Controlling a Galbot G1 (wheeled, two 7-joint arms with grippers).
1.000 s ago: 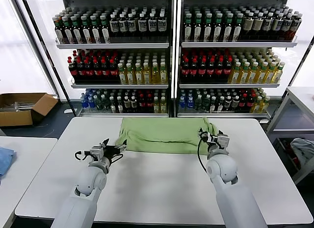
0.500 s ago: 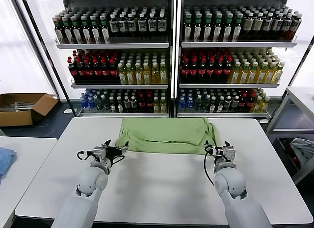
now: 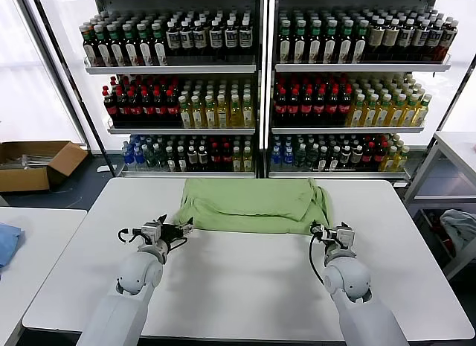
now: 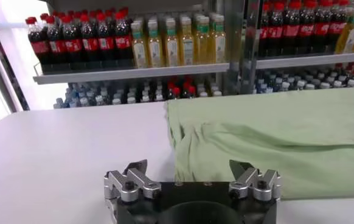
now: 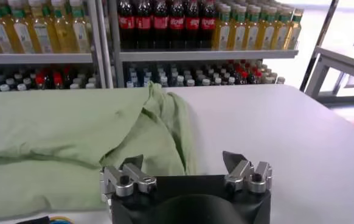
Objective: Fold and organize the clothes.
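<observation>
The light green shirt [image 3: 251,204] lies folded in a wide band across the far middle of the white table [image 3: 245,286]. No collar, buttons or print show. My left gripper [image 3: 179,228] is open and empty at the shirt's near left corner; the shirt [image 4: 268,140] fills the right side of the left wrist view, ahead of the gripper [image 4: 192,167]. My right gripper [image 3: 328,231] is open and empty just off the shirt's near right corner, where the cloth [image 5: 73,140] is bunched in front of that gripper [image 5: 183,159].
Shelves of bottles [image 3: 260,100] stand behind the table. A cardboard box [image 3: 33,164] sits on the floor at the far left. A blue cloth [image 3: 6,242] lies on a side table at left, a grey-blue cloth [image 3: 460,227] at right.
My right gripper drew back toward me and lower. The right end of the shirt is still bunched. My left gripper barely moved.
</observation>
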